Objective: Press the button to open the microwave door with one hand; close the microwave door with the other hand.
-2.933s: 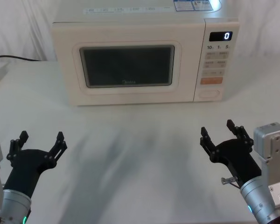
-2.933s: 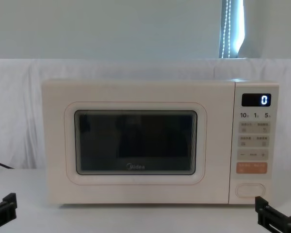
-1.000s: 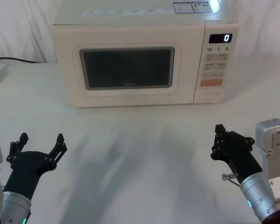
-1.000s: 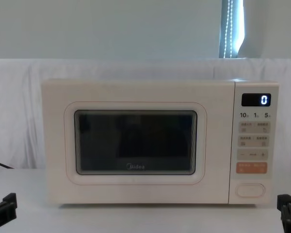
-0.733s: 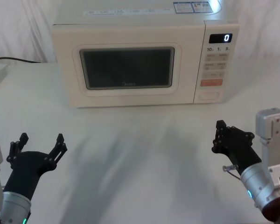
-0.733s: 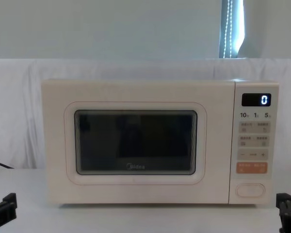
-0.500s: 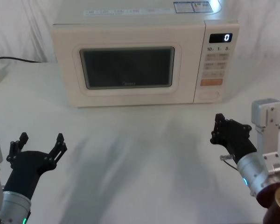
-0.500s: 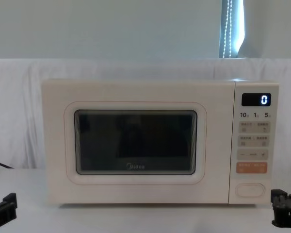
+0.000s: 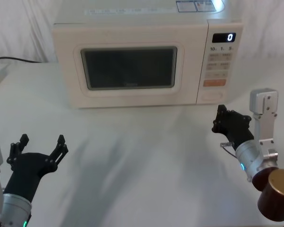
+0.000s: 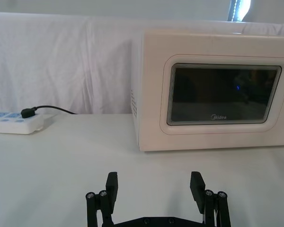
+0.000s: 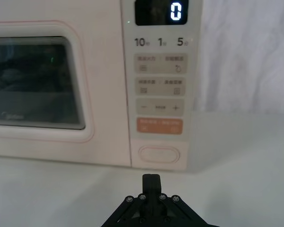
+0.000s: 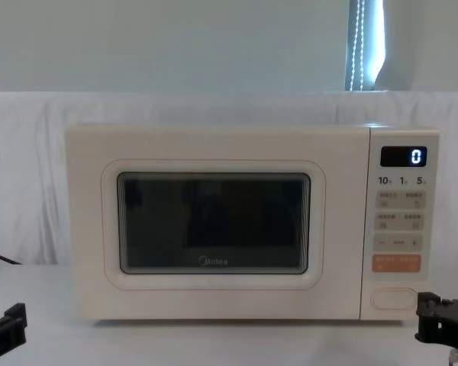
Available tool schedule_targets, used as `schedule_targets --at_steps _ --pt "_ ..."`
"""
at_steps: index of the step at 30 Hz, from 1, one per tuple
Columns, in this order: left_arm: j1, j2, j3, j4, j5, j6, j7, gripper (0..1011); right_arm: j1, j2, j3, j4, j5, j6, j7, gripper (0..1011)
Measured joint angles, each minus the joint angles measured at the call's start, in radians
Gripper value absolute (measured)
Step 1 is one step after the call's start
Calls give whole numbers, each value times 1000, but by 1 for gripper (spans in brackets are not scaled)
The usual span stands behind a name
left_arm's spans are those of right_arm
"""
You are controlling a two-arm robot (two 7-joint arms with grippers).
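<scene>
Microwave door [image 9: 128, 68] fills upper centre of head frame, closed flush, window dark. Worktop [image 9: 132, 161] white, spreads below. Right gripper [image 9: 221, 120] right of centre, fingers pinched narrow into one tip, holding nothing, forearm angled up toward panel. Left gripper [image 9: 40, 144] lower left, fingers spread wide, idle, well apart from door. Button [image 11: 159, 154] low on panel, long axis horizontal, directly ahead of right tip in wrist view, near, not touching. Right arm nearer.
</scene>
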Motion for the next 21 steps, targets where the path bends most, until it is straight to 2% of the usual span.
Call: schedule_targets --at_steps 10,21 --pt "0 0 0 0 0 0 0 1001 89 -17 22 137 -7 -46 7 0" --pt "0 0 0 0 0 0 0 1001 166 -30 27 249 -16 -72 20 0"
